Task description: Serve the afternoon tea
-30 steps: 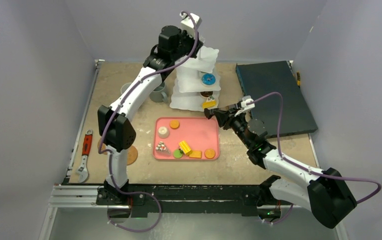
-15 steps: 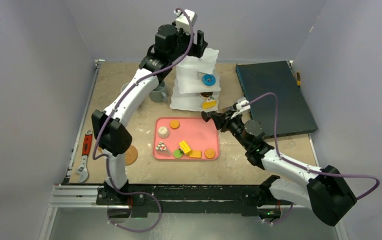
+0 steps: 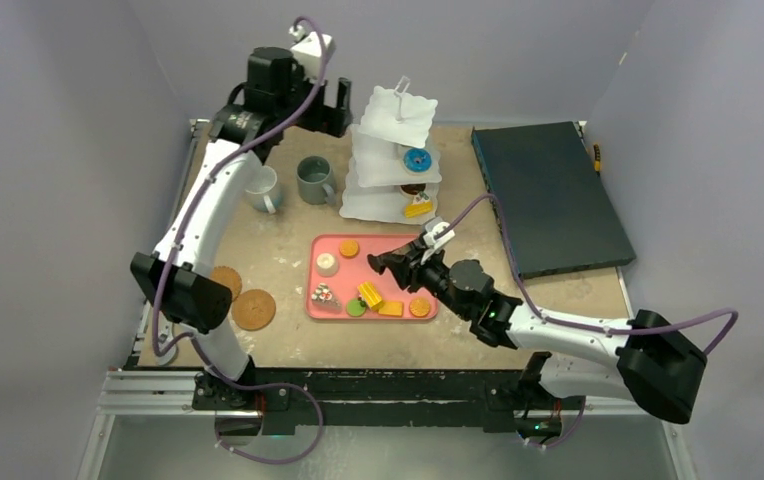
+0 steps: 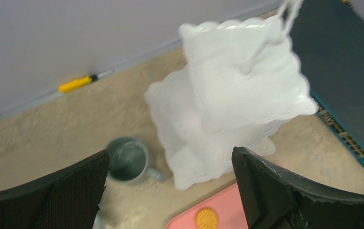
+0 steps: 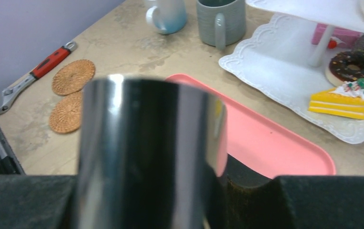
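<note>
Toy pastries (image 3: 370, 294) are split between two spots, operator. Most lie on the pink tray (image 3: 343, 277) mid-table. A blue donut (image 3: 417, 159) sits on the middle tier of the white three-tier stand (image 3: 390, 150) just behind the tray, with a chocolate donut (image 5: 354, 67) and a yellow cake slice (image 5: 342, 102) on its bottom tier. That stand has wavy scalloped edges and a thin centre post.

Left of it, the grey mug (image 3: 315, 180) and white mug (image 3: 262, 189) stand side by side on the sandy, scuffed table (image 3: 288, 240). Both are well apart from the two round woven coasters (image 3: 254, 309) near the left edge. A red-handled wrench (image 5: 32, 76) lies beyond those, and a dark flat slab (image 3: 553, 195) fills the right rear.

Your left gripper (image 4: 170, 161) hangs high behind the mugs, spread wide and holding nothing, looking down on the stand's top tier. Your right gripper (image 3: 410, 266) sits low over the tray's right half, set narrow and clamped on glossy black tongs (image 5: 146, 143). Their tips reach over the tray, and that shiny curved metal blocks much of the right wrist view.
</note>
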`<action>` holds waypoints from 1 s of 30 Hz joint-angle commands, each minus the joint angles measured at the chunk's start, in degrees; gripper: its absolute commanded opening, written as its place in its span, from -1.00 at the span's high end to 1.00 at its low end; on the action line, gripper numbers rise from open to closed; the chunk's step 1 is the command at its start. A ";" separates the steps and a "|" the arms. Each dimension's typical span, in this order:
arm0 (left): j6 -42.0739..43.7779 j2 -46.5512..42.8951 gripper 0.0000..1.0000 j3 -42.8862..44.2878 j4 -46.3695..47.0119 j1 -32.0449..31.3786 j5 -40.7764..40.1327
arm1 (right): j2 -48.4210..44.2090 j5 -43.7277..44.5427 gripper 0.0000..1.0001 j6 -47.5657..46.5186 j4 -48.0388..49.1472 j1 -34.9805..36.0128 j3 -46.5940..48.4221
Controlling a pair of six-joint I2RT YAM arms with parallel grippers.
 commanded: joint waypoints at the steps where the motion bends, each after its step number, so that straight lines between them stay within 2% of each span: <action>1: 3.72 -5.55 -0.98 -3.90 -11.57 5.89 3.59 | -0.74 8.07 0.29 -0.79 -1.10 5.27 3.16; 6: 8.35 -12.29 -0.99 -12.40 -14.93 6.20 1.48 | 2.26 15.93 0.25 -0.85 -3.16 12.44 4.92; 12: 9.75 -18.08 -0.98 -21.03 -14.03 6.26 -1.15 | 1.71 19.21 0.11 0.33 -2.63 15.19 4.28; 17: 9.89 -20.28 -0.98 -22.87 -13.33 6.26 -2.53 | 1.92 20.81 0.00 0.39 -3.59 16.60 4.92; 30: 9.24 -20.25 -0.99 -22.75 -12.56 6.27 -3.06 | 4.14 22.57 -0.11 3.21 -3.68 19.01 2.61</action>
